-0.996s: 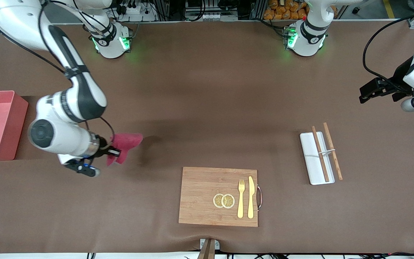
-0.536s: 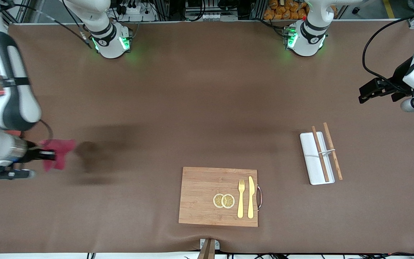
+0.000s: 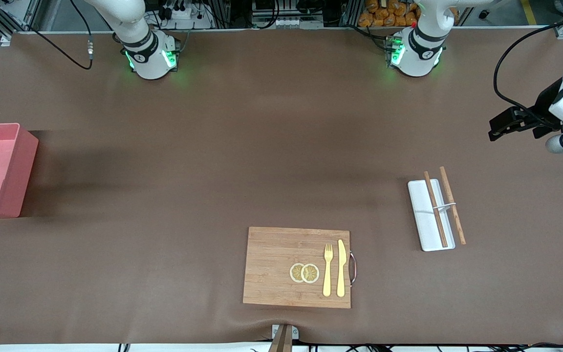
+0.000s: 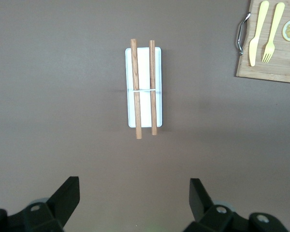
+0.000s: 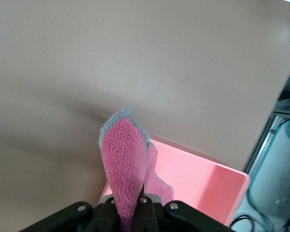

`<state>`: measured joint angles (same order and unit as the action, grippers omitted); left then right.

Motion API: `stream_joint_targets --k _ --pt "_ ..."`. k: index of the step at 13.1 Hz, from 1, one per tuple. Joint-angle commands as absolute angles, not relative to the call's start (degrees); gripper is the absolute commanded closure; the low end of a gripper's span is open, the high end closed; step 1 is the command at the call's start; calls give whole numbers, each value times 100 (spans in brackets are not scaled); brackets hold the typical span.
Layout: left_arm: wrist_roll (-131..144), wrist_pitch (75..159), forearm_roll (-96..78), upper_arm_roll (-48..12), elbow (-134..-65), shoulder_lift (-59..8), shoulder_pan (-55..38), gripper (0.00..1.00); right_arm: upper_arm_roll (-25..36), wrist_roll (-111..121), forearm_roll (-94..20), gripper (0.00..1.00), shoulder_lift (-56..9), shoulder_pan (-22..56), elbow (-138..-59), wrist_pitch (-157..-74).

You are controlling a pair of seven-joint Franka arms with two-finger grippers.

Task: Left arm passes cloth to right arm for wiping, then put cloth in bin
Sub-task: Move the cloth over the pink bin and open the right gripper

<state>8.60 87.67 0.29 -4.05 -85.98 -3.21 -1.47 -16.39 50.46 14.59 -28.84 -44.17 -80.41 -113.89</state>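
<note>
Over bin at right arm's end of counter: right hand pinching cloth. Left hand spread, empty, waiting over white tray. Step: binning cloth. Next, by my judgement: release so cloth drops inside walls.

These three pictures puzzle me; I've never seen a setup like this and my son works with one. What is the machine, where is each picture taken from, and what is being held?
Two white robot arms stand at a brown table. The wide picture looks down from a high camera facing them; the other two come from cameras on each arm's wrist. The right gripper, jaws shut, holds the small deep pink fabric cloth over the salmon-pink rectangular plastic bin. The left gripper waits, jaws open, above the flat white tray with two wooden chopsticks. Nearer the high camera lies a wooden cutting board carrying a gold fork, knife and lemon slices.
</note>
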Motion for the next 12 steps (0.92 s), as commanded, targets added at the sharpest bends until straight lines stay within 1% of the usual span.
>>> stream_joint_targets --k 1,2,3,4,5,6,8,9,10,12 --pt "817 8763 -70 -369 -8613 -281 -141 0 -1784 5510 1591 100 -3163 -4815 -7901 -11512" --pt "826 8754 -70 -378 -8613 -281 -141 0 -1784 5511 1591 100 -3303 -4860 -7927 -11766" --pt "826 8754 -70 -369 -8605 -273 -141 0 -1758 5511 1582 96 -3487 -4930 -7945 -12012" --pt "817 8754 -70 -369 -8604 -272 -141 0 -1749 5519 1573 81 -3681 -5035 -7954 -12102" --pt "809 8754 -70 -369 -8604 -281 -132 0 -1740 5537 1573 31 -3752 -5062 -7972 -12085" --pt "809 8754 -70 -369 -8613 -281 -132 0 -1749 5555 1565 0 -3762 -5089 -8033 -12059" --pt "800 8763 -70 -369 -8622 -281 -141 0 -1749 5677 1547 0 -3727 -5133 -8033 -12024" --pt "800 8754 -70 -369 -8613 -281 -141 0 -1766 5660 1495 0 -3683 -5133 -8025 -11832" --pt "791 8754 -70 -369 -8622 -273 -141 0 -1793 5599 1485 0 -3604 -5089 -7964 -11412" --pt "791 8754 -70 -369 -8622 -272 -141 0 -1828 5381 1477 0 -3175 -4897 -7980 -10866"
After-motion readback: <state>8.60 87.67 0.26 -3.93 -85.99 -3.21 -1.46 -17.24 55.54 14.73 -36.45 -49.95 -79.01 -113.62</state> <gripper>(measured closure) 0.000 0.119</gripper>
